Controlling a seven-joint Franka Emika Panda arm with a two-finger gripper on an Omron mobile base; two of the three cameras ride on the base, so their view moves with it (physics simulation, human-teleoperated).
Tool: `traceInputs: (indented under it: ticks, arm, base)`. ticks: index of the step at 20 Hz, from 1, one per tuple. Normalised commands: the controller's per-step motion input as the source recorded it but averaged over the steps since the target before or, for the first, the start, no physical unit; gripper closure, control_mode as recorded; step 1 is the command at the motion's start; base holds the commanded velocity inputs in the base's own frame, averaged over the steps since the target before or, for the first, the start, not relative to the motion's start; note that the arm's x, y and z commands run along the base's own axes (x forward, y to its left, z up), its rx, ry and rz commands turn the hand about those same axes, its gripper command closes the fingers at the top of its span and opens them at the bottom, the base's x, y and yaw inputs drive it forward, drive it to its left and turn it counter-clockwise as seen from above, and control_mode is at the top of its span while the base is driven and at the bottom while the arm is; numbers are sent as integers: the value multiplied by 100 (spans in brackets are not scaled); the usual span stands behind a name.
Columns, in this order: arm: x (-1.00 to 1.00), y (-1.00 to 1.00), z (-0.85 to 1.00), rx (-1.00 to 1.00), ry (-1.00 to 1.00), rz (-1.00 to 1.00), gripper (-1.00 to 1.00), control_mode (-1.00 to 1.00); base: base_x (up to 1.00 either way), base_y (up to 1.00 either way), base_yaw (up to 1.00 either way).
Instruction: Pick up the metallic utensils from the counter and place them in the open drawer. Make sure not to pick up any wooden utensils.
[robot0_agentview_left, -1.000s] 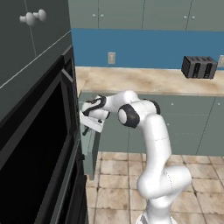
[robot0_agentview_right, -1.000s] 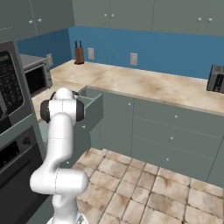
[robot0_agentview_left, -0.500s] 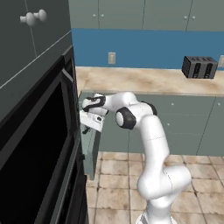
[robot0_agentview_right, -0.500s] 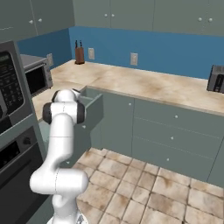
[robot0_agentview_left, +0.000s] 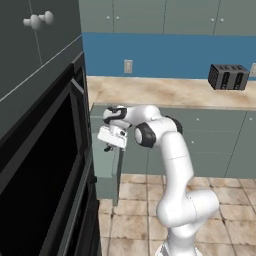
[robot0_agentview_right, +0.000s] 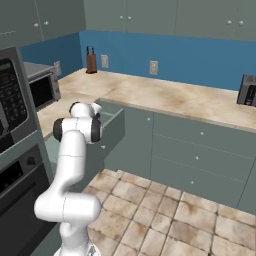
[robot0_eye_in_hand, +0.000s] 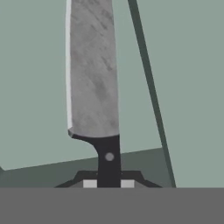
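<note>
A kitchen knife (robot0_eye_in_hand: 92, 70) with a silver blade and black handle (robot0_eye_in_hand: 108, 159) sits in my gripper (robot0_eye_in_hand: 108, 184), which is shut on the handle. The blade points away from the hand over the grey-green inside of the open drawer (robot0_eye_in_hand: 39, 87). In the left base view my gripper (robot0_agentview_left: 107, 148) hangs over the open drawer (robot0_agentview_left: 107, 170), which sticks out from the cabinet row beside the oven. From the right, the drawer (robot0_agentview_right: 113, 129) stands pulled out behind the arm's elbow. The wooden utensils are out of view.
A black oven (robot0_agentview_left: 45, 165) with a dark glass door stands close on the left of the drawer. A long marbled worktop (robot0_agentview_left: 165, 92) carries a toaster (robot0_agentview_left: 228, 76). A microwave (robot0_agentview_right: 42, 87) and knife block (robot0_agentview_right: 90, 60) stand further back. Tiled floor lies below.
The hand has shifted sideways over the drawer with the knife still in its grip. The drawer has slid further open; the rest of the scene has stayed put.
</note>
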Motion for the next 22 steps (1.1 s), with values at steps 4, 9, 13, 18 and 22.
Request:
traceInputs:
  ticks: [4,9,13,18,22]
  arm:
    - [-2,-100,-42,7,0,1,100,-100]
    - [-12,-100,-45,10,0,4,100,-100]
    - [-25,-100,-44,7,0,3,100,-100]
    - [-39,-100,-53,0,0,4,100,-100]
    - [-35,-100,-56,0,0,4,100,-100]
  base:
    - [0,0,0]
    - [0,0,0]
    - [0,0,0]
    - [0,0,0]
    - [0,0,0]
